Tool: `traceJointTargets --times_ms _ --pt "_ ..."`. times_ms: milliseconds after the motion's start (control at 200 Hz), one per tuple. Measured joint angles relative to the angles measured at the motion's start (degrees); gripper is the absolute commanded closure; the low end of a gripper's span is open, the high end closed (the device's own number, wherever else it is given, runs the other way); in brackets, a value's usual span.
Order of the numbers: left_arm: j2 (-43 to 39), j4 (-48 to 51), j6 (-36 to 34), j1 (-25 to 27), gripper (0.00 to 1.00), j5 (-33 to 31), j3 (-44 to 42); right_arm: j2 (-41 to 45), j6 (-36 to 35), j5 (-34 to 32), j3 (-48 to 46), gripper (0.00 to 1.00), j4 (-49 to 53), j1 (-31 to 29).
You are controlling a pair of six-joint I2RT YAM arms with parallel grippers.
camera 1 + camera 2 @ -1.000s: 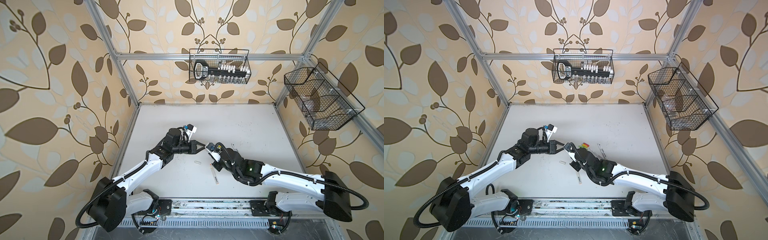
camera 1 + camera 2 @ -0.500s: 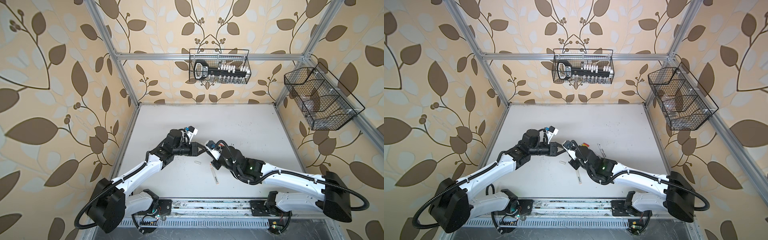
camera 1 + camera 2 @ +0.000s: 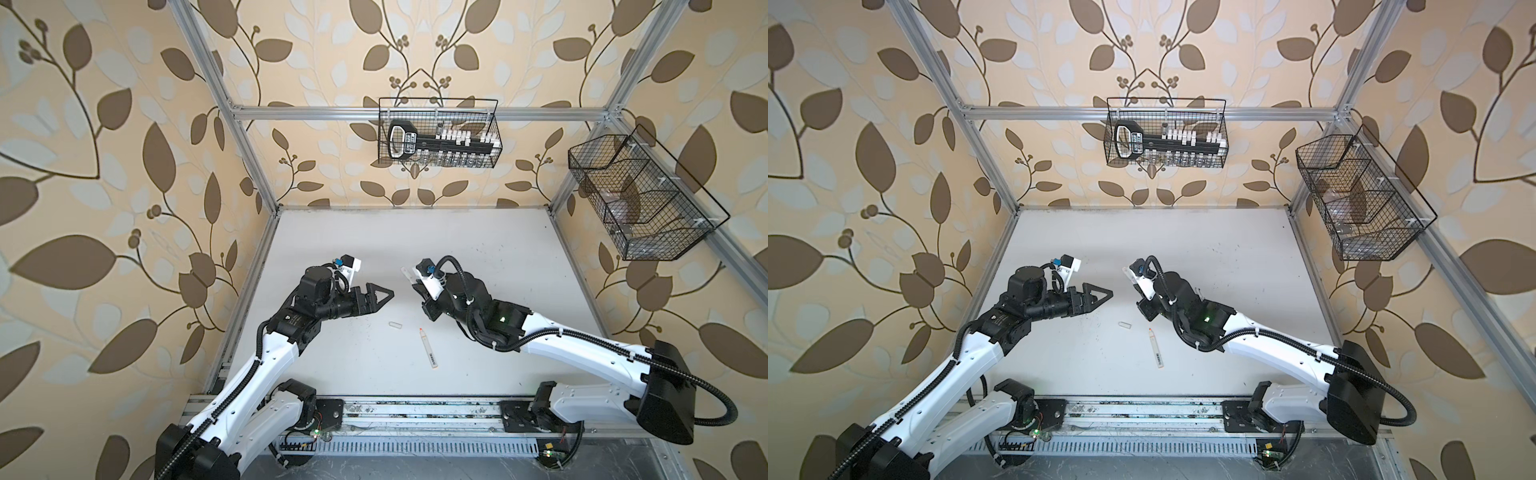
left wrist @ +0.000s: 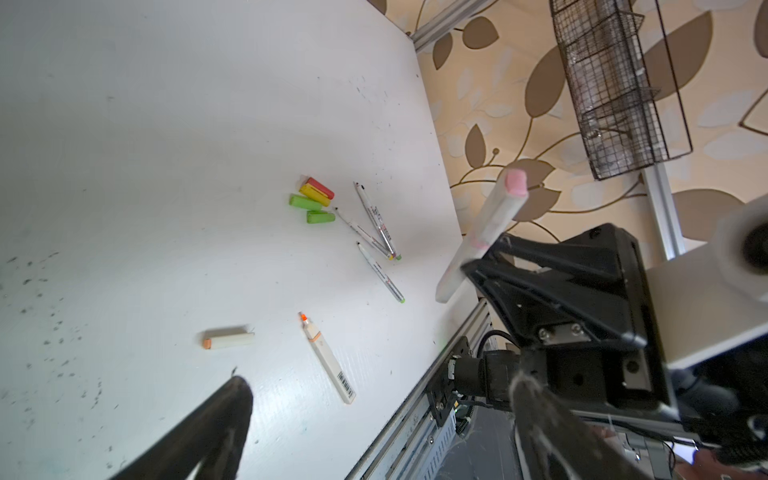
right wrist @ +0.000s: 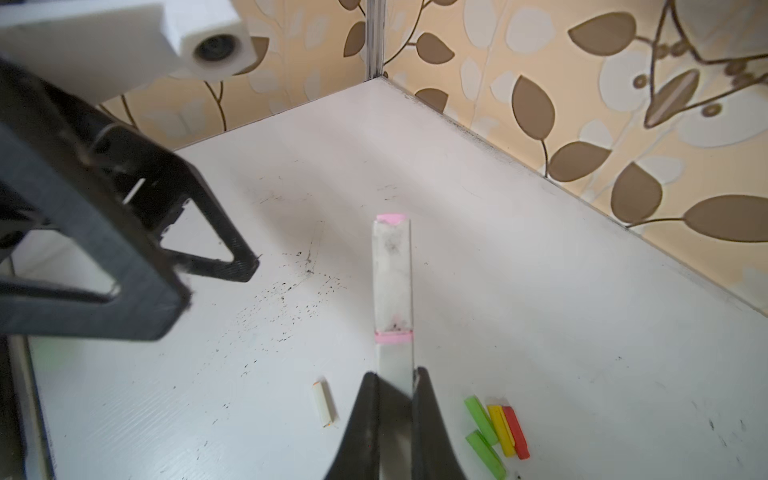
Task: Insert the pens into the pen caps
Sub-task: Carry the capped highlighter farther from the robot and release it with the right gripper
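Left end effector [image 3: 384,295]: spread wide, above the table [image 5: 519,257].
Right end effector [image 5: 397,388]: pinching a pale marker [image 5: 392,282], pink-ended.

Left jaws spread; right seemingly clamped.

Table [image 3: 478,249]: white flat top, marked with scattered dark specks. Lying on it:

- One cream marker [image 4: 328,359], orange tip bare.
- A lone cream cap [image 4: 228,337] near the marker, not touching it.
- Farther off, thin white pens [image 4: 380,272], two of them meeting at one end.
- Beside the pens, a tight cluster: red cap [image 4: 320,188] against yellow cap [image 4: 314,194], with two green caps [image 4: 305,202] alongside.
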State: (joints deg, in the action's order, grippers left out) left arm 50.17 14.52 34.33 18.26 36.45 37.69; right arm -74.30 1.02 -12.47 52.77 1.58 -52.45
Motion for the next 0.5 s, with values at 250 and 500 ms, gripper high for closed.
traceJointTargets --times_ms 250,500 --pt "-3.30 15.87 -3.96 0.00 0.01 -12.00 5.22 -15.96 5.46 0.24 14.23 0.95 8.81 3.08" --pt "-5.60 23.15 -6.56 -0.37 0.01 -17.07 7.65 -26.91 9.92 -0.39 22.01 0.94 14.97 7.65"
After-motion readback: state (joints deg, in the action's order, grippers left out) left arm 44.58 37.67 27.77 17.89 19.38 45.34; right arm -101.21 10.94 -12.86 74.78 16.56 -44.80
